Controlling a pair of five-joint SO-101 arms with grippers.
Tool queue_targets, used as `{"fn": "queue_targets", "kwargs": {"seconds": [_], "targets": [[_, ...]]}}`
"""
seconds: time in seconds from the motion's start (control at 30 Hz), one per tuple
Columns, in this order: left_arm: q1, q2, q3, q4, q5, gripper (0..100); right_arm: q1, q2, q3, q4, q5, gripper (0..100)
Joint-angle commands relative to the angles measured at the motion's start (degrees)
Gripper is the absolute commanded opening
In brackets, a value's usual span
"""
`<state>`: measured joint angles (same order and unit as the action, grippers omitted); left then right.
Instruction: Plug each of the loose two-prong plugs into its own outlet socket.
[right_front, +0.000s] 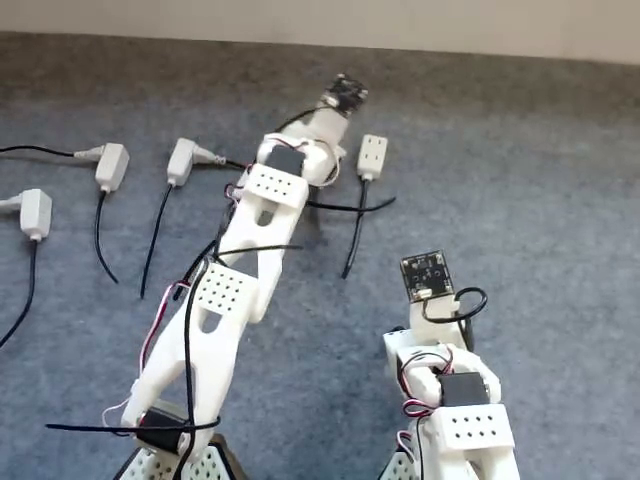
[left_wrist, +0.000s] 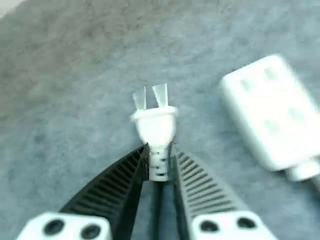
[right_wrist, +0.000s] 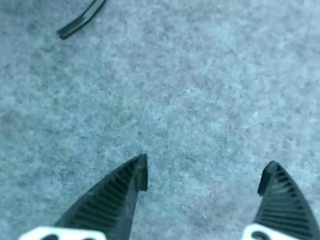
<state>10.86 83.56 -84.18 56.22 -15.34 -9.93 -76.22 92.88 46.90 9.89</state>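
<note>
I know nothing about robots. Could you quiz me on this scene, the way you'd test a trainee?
1. True or false: the left tool is shut on a white plug.
2. The right tool is: A) open above bare carpet; B) gripping a black cable; C) shut on a socket block.
3. Fill in: the held plug shows ____ prongs.
Key: 1 true; 2 A; 3 two.

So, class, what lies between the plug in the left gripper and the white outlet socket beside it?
Only bare grey carpet: the left wrist view shows an open gap between the plug and the outlet socket.
</note>
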Motion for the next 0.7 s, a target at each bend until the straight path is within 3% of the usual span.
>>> {"fn": "queue_targets", "kwargs": {"seconds": [0.0, 0.27, 0.53, 0.67], "targets": [[-0.7, -1.3, -0.5, -0.4, -2.5, 0, -0.2, -0.7, -0.3, -0.8, 0.4, 33.6], [-1.3, -2.9, -7.4, 2.4, -2.4, 1, -0.2, -0.7, -0.3, -0.8, 0.4, 33.6], [-2.0, -16.8, -10.8, 15.4, -2.2, 1, -0.2, -0.7, -0.3, -0.8, 0.5, 33.6], [-1.4, -25.3, -10.9, 28.0, -2.1, 1, -0.2, -0.7, -0.3, -0.8, 0.5, 33.6]]}}
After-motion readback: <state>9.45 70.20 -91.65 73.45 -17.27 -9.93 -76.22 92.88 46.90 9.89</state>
